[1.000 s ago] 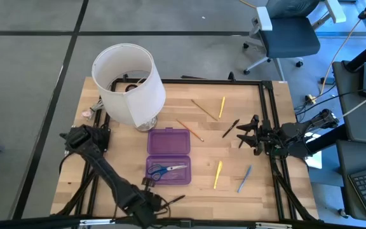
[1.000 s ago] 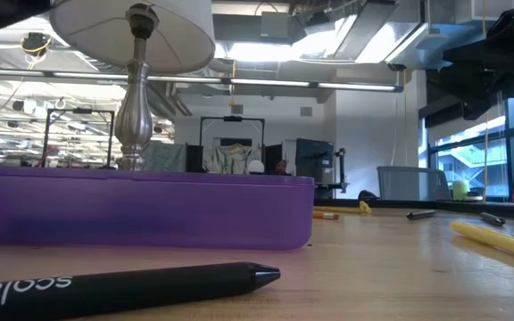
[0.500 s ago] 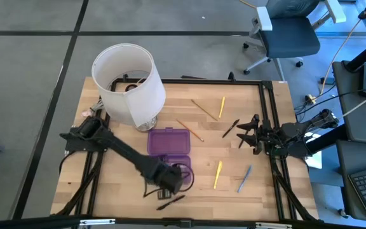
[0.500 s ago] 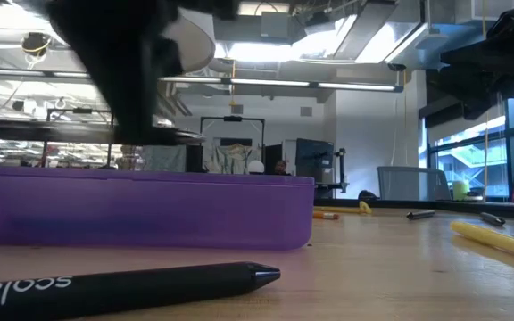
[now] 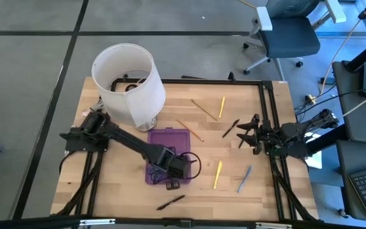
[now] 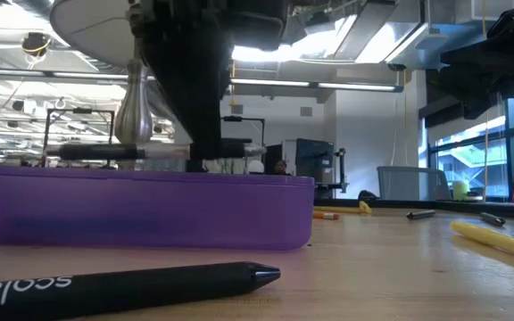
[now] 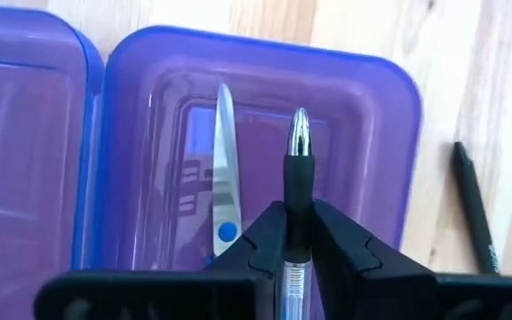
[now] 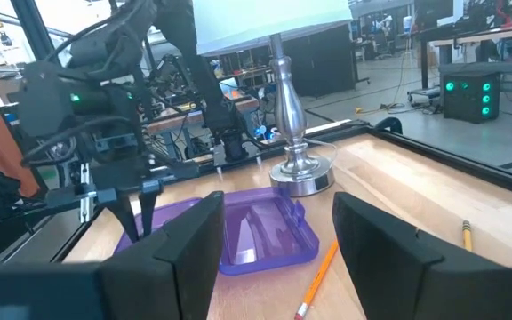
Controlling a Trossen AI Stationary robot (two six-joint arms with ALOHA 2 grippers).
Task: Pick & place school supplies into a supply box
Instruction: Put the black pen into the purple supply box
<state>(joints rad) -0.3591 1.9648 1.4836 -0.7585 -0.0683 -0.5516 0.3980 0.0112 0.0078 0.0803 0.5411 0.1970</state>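
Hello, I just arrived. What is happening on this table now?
The robot is packing school supplies into an open purple supply box. The left gripper holds a pen above the tray where the scissors already lie. The right gripper waits open at the table's right side. A dark marker, yellow pencils and a grey-blue pen lie loose on the table, outside the box.
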